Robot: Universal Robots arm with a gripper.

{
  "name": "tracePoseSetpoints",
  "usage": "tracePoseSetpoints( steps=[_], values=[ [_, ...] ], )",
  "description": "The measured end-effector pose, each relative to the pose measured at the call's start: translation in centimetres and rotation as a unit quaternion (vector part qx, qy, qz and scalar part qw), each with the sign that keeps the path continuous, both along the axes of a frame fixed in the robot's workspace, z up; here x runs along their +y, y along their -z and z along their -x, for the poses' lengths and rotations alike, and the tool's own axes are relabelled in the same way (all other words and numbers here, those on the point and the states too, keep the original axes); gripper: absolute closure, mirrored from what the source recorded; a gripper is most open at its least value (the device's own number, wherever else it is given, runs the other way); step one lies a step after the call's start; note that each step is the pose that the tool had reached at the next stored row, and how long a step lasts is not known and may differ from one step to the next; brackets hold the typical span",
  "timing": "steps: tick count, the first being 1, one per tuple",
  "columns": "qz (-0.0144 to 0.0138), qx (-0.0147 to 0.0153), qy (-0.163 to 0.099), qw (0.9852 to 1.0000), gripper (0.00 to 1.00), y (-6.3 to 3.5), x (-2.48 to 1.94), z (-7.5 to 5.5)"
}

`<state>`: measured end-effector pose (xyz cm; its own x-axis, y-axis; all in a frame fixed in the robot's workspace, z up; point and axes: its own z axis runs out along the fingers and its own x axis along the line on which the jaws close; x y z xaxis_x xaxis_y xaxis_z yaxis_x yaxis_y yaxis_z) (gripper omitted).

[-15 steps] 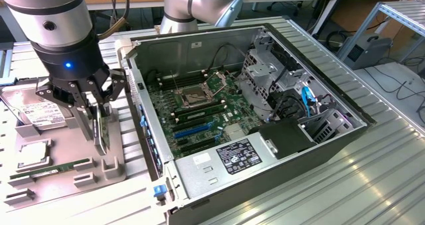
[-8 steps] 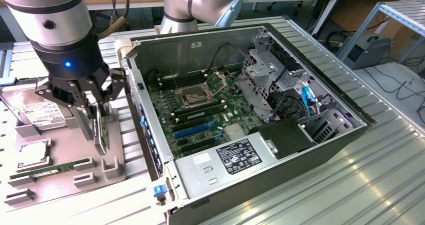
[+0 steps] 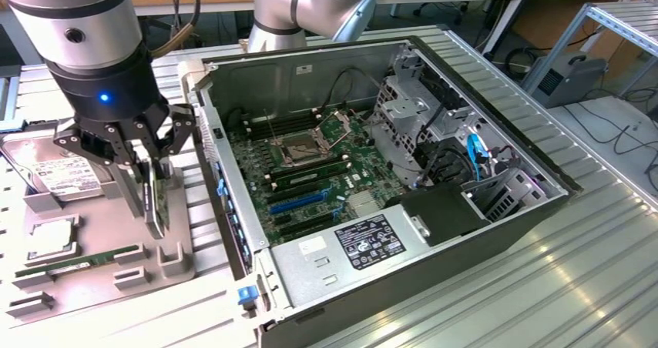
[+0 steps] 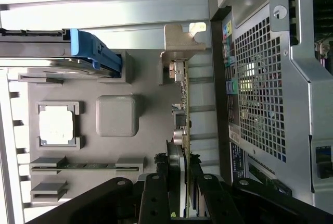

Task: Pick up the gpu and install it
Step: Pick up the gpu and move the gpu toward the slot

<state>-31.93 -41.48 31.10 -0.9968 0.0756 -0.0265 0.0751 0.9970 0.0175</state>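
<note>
The gpu (image 3: 157, 213) hangs on edge above the grey parts tray (image 3: 190, 267), at the exterior view's left, beside the open computer case (image 3: 483, 209). My gripper (image 3: 141, 186) reaches down over it from above, one finger on each flat face of the card. In the wrist view the gpu (image 4: 184, 104) is edge-on, its silver bracket (image 4: 179, 41) at the far end, and my gripper (image 4: 184, 174) is shut on the near end. The card has left its tray slot.
The tray holds a hard drive (image 3: 57, 175), a CPU (image 3: 52, 239) and a RAM stick (image 3: 82, 260). Inside the case lie the motherboard (image 3: 308, 159) with blue expansion slots (image 3: 298, 202), a drive cage (image 3: 411, 109) and cables. The case's perforated rear panel (image 4: 260, 94) stands close beside the card.
</note>
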Motion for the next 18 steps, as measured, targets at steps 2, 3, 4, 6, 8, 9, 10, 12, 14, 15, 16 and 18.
tracePoseSetpoints(
  steps=[2,3,4,6,8,9,10,12,14,15,16,18],
  values=[
    [0.0,0.0,0.0,1.0,0.73,-0.04,0.0,0.0],
    [0.0,0.0,0.0,1.0,0.73,-0.06,0.0,0.0],
    [0.0,0.0,0.0,1.0,0.73,-0.08,0.0,0.0],
    [0.0,0.0,0.0,1.0,0.73,-0.12,0.0,0.0],
    [0.0,0.0,0.0,1.0,0.73,-0.15,0.0,0.0],
    [0.0,0.0,0.0,1.0,0.73,-0.17,0.0,0.0],
    [0.0,0.0,0.0,1.0,0.73,-0.19,0.0,0.0],
    [0.0,0.0,0.0,1.0,0.73,-0.22,0.0,0.0],
    [0.0,0.0,0.0,1.0,0.73,-0.31,0.0,0.0],
    [0.0,0.0,0.0,1.0,0.73,-0.32,0.0,0.0],
    [0.0,0.0,0.0,1.0,0.73,-0.33,0.0,0.0],
    [0.0,0.0,0.0,1.0,0.73,-0.39,0.0,0.0]
  ],
)
